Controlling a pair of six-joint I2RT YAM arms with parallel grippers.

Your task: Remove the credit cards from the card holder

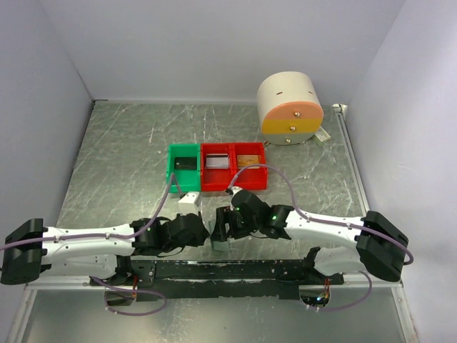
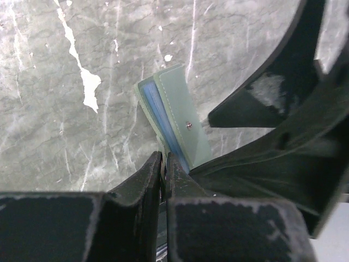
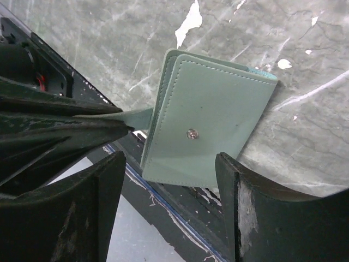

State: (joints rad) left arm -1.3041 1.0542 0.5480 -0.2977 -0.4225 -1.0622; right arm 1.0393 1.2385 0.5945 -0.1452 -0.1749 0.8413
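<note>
The card holder, pale blue-green and folded with a small metal snap on its face, hangs just above the table's near edge. My left gripper is shut on a thin flap at the holder's edge. Blue inner layers show along the holder's open side; no credit cards can be made out inside it. My right gripper is open, its fingers standing either side of the holder's lower corner without touching it. From above, both grippers meet in front of the bins.
A green bin and two red bins stand mid-table, each with a flat item inside; the right one's is tan. The small white piece near them is part of my left arm. A round cream drawer unit stands at the back right.
</note>
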